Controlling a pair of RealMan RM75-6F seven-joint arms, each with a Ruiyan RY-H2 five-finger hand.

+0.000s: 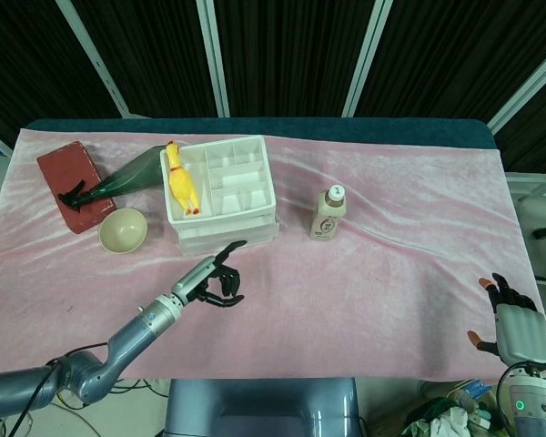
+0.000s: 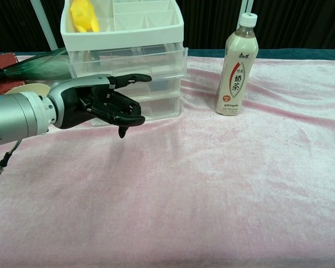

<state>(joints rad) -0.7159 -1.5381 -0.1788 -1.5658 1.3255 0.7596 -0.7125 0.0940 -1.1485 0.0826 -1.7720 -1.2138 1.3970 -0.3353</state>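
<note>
Left hand (image 2: 103, 105) hangs empty, fingers loosely curled, a fingertip hooked on the drawer it is pulling open. Looks like light, stiff, slick plastic to me; I hook the drawer's front lip. Right hand (image 1: 514, 326): spread, idle.

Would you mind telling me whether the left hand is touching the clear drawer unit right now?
Touching. In the head view, the left hand's extended fingertip meets the front of the opened drawer; the hand holds nothing.
</note>
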